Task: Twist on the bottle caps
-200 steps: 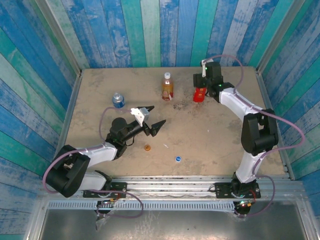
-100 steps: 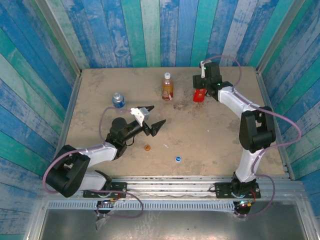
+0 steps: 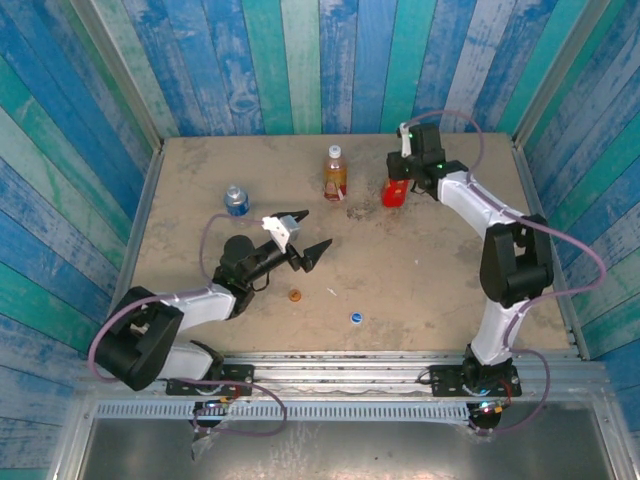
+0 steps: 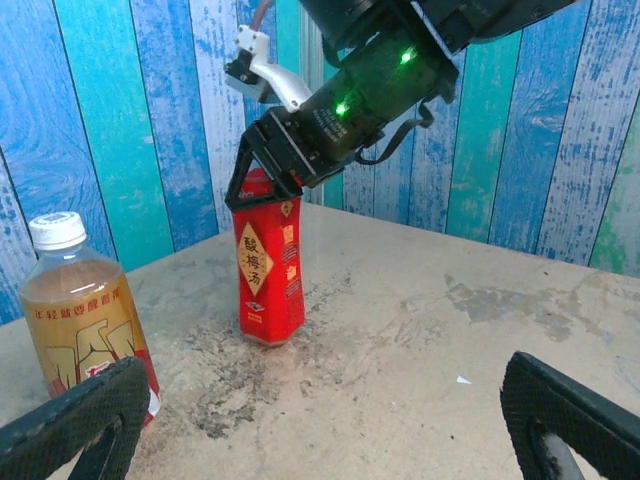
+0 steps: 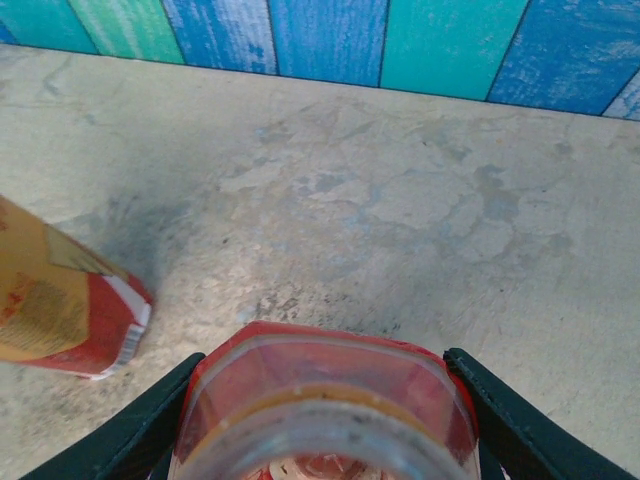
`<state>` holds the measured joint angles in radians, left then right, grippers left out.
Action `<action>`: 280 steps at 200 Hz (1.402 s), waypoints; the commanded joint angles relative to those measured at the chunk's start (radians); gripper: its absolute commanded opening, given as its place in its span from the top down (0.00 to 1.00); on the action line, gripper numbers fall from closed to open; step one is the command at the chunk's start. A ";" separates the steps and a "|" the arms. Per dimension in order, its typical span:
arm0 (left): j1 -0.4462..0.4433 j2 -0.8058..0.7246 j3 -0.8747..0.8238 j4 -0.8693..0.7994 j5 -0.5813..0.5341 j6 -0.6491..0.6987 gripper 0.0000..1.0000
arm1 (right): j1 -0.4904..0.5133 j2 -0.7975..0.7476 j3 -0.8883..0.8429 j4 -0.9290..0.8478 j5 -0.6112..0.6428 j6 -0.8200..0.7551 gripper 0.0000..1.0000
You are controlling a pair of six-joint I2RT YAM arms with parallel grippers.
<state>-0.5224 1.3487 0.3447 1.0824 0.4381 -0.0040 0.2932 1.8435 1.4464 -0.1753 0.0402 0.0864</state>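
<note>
Nearest the arm bases, blue cap [image 3: 356, 317] lies loose on the table [image 3: 430, 270]. Orange cap [image 3: 295, 295] lies left of it & a bit further back, both caps apart from any bottle. Just behind the orange cap the left fingers [image 3: 316, 252] hover wide open w/ nothing btwn them, pointing toward the far right & touching neither cap. Further back on the left stands the clear bottle [image 3: 236, 200] w/ blue label, upright, well apart from the rest; its top is too small to read. Toward the far edge, approx mid-table, amber bottle [image 3: 335, 178] stands upright w/ white cap [image 3: 335, 151] on its neck; can't tell if it's screwed tight. To its right, near but not touching, red bottle [image 3: 393, 192] stands about upright, base on the table, mouth uncapped in the right wrist view. Right fingers [image 5: 520, 420] reach down from above, one each side of its shoulder, partly closed & pressed against the plastic as far as the wrist view shows. Behind everything is the blue/teal plank wall [image 3: 320, 60].
</note>
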 commanded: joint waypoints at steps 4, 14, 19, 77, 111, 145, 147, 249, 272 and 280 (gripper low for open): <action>0.001 0.087 0.015 0.109 -0.005 0.030 0.06 | 0.027 -0.126 -0.074 -0.006 -0.034 0.011 0.45; 0.001 0.130 0.027 0.163 0.003 0.023 0.06 | 0.046 -0.166 -0.120 0.001 -0.021 0.013 0.45; -0.001 0.152 0.032 0.196 0.009 0.019 0.06 | 0.060 -0.185 -0.142 0.004 -0.006 0.015 0.45; -0.047 0.377 0.156 0.329 -0.014 0.020 0.01 | 0.273 -0.358 -0.286 -0.004 0.095 0.062 0.44; -0.048 0.451 0.225 0.320 0.017 0.001 0.05 | 0.373 -0.403 -0.289 -0.053 0.116 0.076 0.44; -0.061 0.489 0.260 0.318 0.044 -0.011 0.14 | 0.426 -0.415 -0.285 -0.054 0.109 0.093 0.44; -0.062 0.492 0.262 0.319 0.046 -0.012 0.14 | 0.427 -0.414 -0.285 -0.055 0.110 0.094 0.44; -0.067 0.503 0.280 0.328 0.081 -0.063 0.51 | 0.458 -0.481 -0.296 -0.038 0.071 0.065 0.35; -0.067 0.501 0.274 0.344 0.082 -0.070 0.52 | 0.458 -0.505 -0.301 -0.033 0.056 0.050 0.23; -0.067 0.498 0.272 0.346 0.079 -0.068 0.52 | 0.458 -0.517 -0.304 -0.028 0.063 0.052 0.21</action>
<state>-0.5926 1.8183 0.6159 1.4128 0.5217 -0.0612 0.7433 1.3811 1.1576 -0.2241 0.1196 0.1543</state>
